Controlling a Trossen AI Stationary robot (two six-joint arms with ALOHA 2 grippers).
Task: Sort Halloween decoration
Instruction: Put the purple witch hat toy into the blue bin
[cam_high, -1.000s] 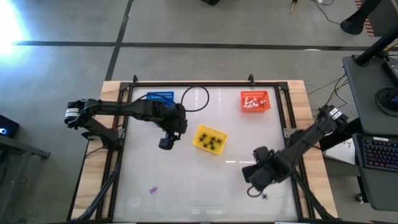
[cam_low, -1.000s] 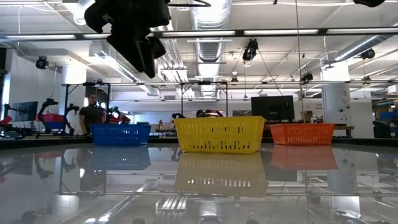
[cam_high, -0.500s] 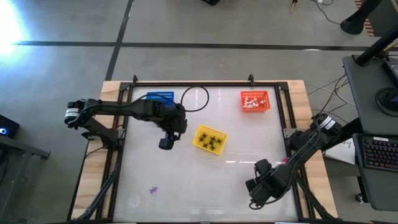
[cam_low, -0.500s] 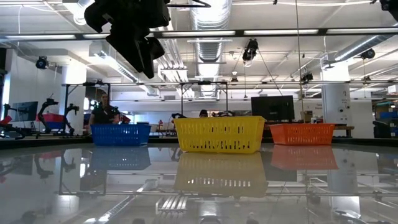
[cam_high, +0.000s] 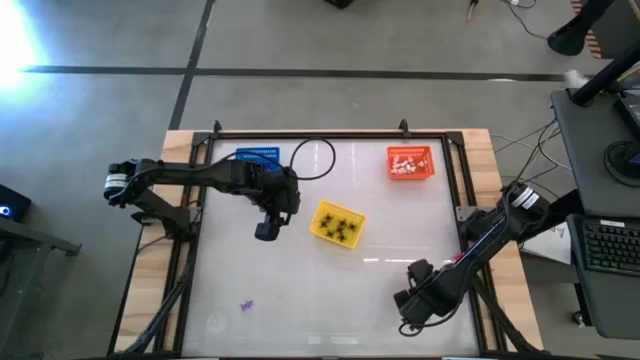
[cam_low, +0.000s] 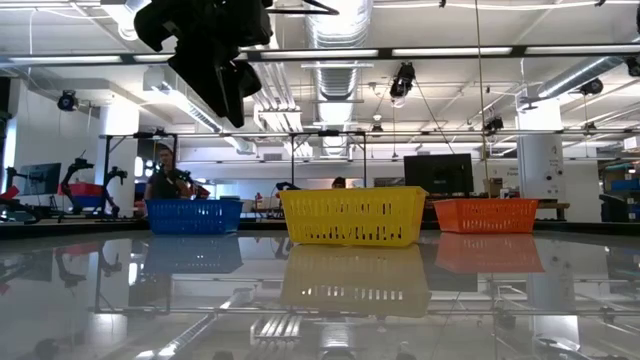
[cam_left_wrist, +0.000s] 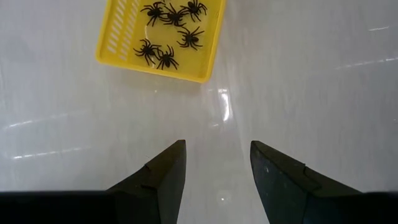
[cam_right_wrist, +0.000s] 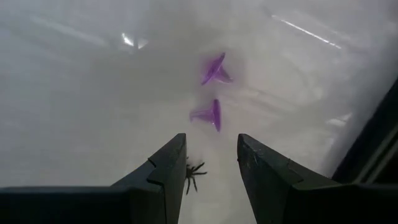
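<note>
My right gripper (cam_right_wrist: 211, 140) hangs open near the table's front right (cam_high: 408, 318), pointing down. A tiny black spider (cam_right_wrist: 194, 173) lies on the table between its fingers, close to one of them. Two purple bits (cam_right_wrist: 208, 114) lie just beyond the fingertips. My left gripper (cam_left_wrist: 216, 146) waits open above the table's middle left (cam_high: 266, 231), next to the yellow basket (cam_high: 337, 224). That basket holds several black spiders (cam_left_wrist: 168, 31). The orange basket (cam_high: 410, 162) at the far right holds white bits. Another purple bit (cam_high: 245, 305) lies at the near left.
A blue basket (cam_high: 258, 156) stands at the far left, with a black cable loop (cam_high: 313, 158) beside it. A dark frame (cam_high: 463, 200) runs round the glossy white table top. In the low view people stand in the room behind the baskets (cam_low: 165, 180).
My right gripper has come down and moved toward the table's near edge. It now stands over the black spider, which showed beside it a second ago. The spider has stayed where it was.
</note>
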